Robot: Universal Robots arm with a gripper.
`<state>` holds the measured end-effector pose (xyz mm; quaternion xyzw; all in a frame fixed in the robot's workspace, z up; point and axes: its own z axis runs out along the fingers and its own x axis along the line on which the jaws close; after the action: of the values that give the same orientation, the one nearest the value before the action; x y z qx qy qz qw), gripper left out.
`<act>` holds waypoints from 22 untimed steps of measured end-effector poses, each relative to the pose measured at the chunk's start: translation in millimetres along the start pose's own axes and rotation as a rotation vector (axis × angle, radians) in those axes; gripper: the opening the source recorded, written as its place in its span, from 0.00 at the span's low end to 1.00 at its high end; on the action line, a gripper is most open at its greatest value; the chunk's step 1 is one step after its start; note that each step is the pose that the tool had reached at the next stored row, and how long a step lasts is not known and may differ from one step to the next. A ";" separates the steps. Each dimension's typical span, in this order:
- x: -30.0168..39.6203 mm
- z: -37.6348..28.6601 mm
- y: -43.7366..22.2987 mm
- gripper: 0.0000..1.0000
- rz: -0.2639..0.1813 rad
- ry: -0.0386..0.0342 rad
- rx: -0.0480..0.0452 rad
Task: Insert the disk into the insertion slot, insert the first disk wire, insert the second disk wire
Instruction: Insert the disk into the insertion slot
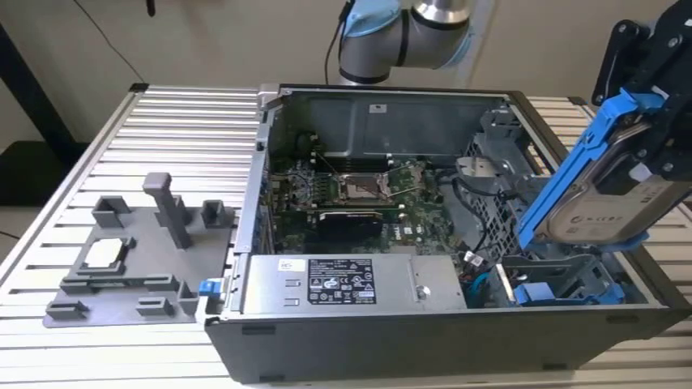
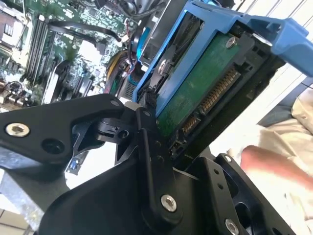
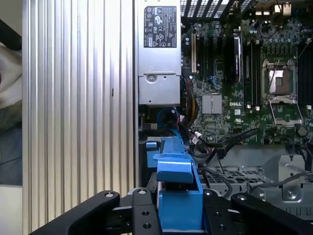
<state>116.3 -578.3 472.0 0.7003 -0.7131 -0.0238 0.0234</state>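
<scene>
**Inspector:** Tool status?

**Assessor:** The gripper is clamped on the disk. In the first wrist view its fingers press the blue frame from 2 sides. The frame sits centred between them, which I judge keeps the load from twisting.

**Inspector:** Where is the disk?

**Assessor:** It is in the air at the exterior view's right, steeply tilted. Its low end is just above the insertion slot and apart from it. The tilt appears meant to aim that end into the bay between the blue rails.

**Inspector:** Seated at all?

**Assessor:** No. Step 1 is not yet done.

**Inspector:** The wires?

**Assessor:** In the second wrist view the disk's connector is bare, so neither of the 2 wires is plugged in. Loose cables lie inside the computer case, between the slot and the power supply.

**Inspector:** Surroundings?

**Assessor:** The case lies open on the ribbed table, giving access from above. A grey fixture sits well apart, at the exterior view's left.
</scene>
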 end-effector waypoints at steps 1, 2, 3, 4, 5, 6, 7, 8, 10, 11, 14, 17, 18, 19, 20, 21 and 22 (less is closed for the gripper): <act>0.4 1.7 -0.5 0.33 0.000 -0.0001 0.0000; 0.6 3.5 -0.8 0.33 0.000 -0.0001 0.0000; 0.7 5.4 -1.2 0.33 0.000 -0.0003 0.0000; 0.9 7.1 -1.6 0.33 0.000 -0.0007 0.0000; 1.2 9.0 -2.0 0.33 0.000 -0.0008 0.0000; 1.4 10.8 -2.4 0.33 0.000 -0.0008 0.0000; 1.5 12.5 -2.8 0.33 0.000 -0.0008 -0.0001; 1.7 14.3 -3.1 0.33 0.000 -0.0009 0.0000; 2.0 18.0 -3.7 0.33 0.000 -0.0007 0.0000; 2.5 19.8 -4.5 0.33 0.000 -0.0008 0.0000; 2.8 25.1 -5.5 0.33 0.000 -0.0008 0.0000; 2.8 30.5 -6.3 0.33 0.000 -0.0009 0.0000; 2.8 32.4 -6.6 0.33 0.000 -0.0008 0.0000; 2.8 34.1 -6.8 0.33 0.000 -0.0007 0.0000; 2.8 36.0 -7.1 0.33 -0.001 -0.0010 0.0000; 2.8 37.8 -7.6 0.33 -0.001 -0.0012 0.0000; 2.8 39.5 -8.6 0.33 -0.001 -0.0011 0.0000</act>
<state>122.2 -581.1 432.0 0.7006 -0.7127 -0.0242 0.0230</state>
